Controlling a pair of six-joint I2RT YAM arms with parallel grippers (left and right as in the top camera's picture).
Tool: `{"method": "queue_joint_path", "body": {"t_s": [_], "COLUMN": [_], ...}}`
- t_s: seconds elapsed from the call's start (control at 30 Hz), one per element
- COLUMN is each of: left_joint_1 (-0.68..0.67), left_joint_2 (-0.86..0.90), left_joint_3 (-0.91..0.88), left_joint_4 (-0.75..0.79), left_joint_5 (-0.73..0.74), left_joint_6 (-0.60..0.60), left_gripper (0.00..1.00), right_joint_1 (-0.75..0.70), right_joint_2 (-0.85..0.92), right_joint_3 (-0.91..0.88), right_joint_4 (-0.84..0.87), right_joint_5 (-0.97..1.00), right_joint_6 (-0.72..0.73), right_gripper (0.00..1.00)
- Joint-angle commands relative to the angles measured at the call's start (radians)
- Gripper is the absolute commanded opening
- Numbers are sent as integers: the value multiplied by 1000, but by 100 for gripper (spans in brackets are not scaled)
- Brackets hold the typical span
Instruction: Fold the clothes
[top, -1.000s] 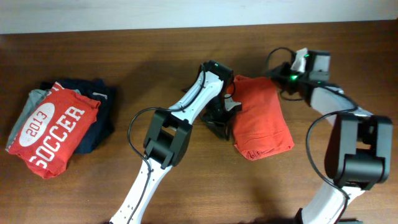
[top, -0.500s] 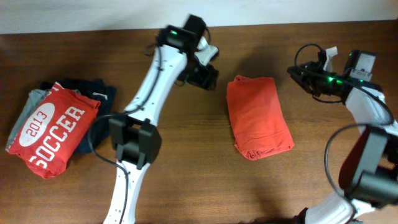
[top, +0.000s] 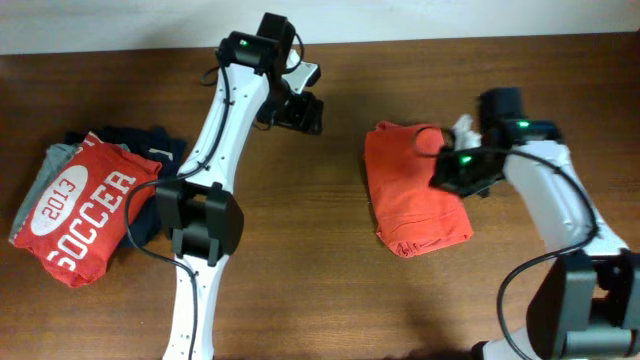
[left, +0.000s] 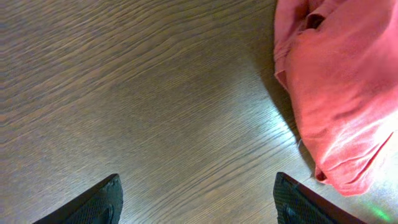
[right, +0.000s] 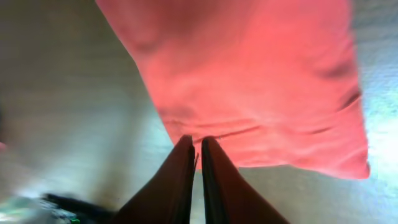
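The clothes (top: 410, 195) are one orange-red shirt lying folded into a compact rectangle right of the table's middle, plain side up. In the left wrist view the clothes (left: 339, 81) fill the right edge. In the right wrist view the clothes (right: 249, 74) spread across the top. My right gripper (top: 447, 172) hovers at the fold's right side. Seen from its own wrist, the right gripper (right: 198, 143) is shut, tips at the cloth's hem, with no cloth seen between them. My left gripper (top: 303, 108) is off to the back left, apart from the shirt. From its wrist, the left gripper (left: 199, 202) stands open over bare wood.
A pile of folded garments lies at the far left: a red "2013 SOCCER" shirt (top: 85, 210) on top of navy (top: 160, 180) and grey (top: 35, 185) ones. The table's back edge (top: 420, 42) runs behind both arms.
The left gripper let go of the shirt's left edge, opened and pulled back to the back left. The right gripper swung out right, then returned over the fold's right side, already shut.
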Motion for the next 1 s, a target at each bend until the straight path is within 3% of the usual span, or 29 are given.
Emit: {"method": "queue_joint_path", "body": {"t_s": [0.0,0.2,0.47,0.77,0.97], "left_joint_1": [18,18,18,18,14], "left_joint_2": [-37,-41,-41,-41,-41], "left_joint_3": [3,5,5,5,5], "left_joint_4": [-8,-24,-31,-37,-31], "left_joint_5": [15,15,15,15,19], "left_joint_6": [5,6,6,6,5], "left_gripper": [77,77,77,77,77], "right_joint_1": [62,77,19,-38,-38], "right_joint_2": [47,110,193,220,220], "right_joint_3": [-1,-90,-207,-196,-153], "right_joint_4": [-53,-64,93,90,204], "right_joint_5": [117,111,127,822,960], "right_joint_6": [6,156,178,192,197], "right_gripper": [11,10,9,5,6]}}
